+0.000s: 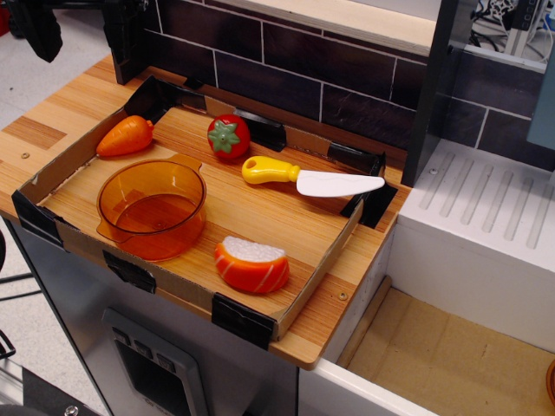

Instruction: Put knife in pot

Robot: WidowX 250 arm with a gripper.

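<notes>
Up at the top left corner my dark gripper (35, 30) is hanging, cropped by the frame, so I cannot tell how far its jaws are parted. Well below and right of it, the round translucent orange plastic pot (153, 208) is sitting empty in the cardboard-walled tray (316, 282). Farther right, the yellow-handled, white-bladed plastic toy knife (308, 178) is lying flat on the tray floor.

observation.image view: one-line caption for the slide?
Toy knife lies on the cardboard-rimmed tray, apart from the empty orange pot; gripper partly in view.
</notes>
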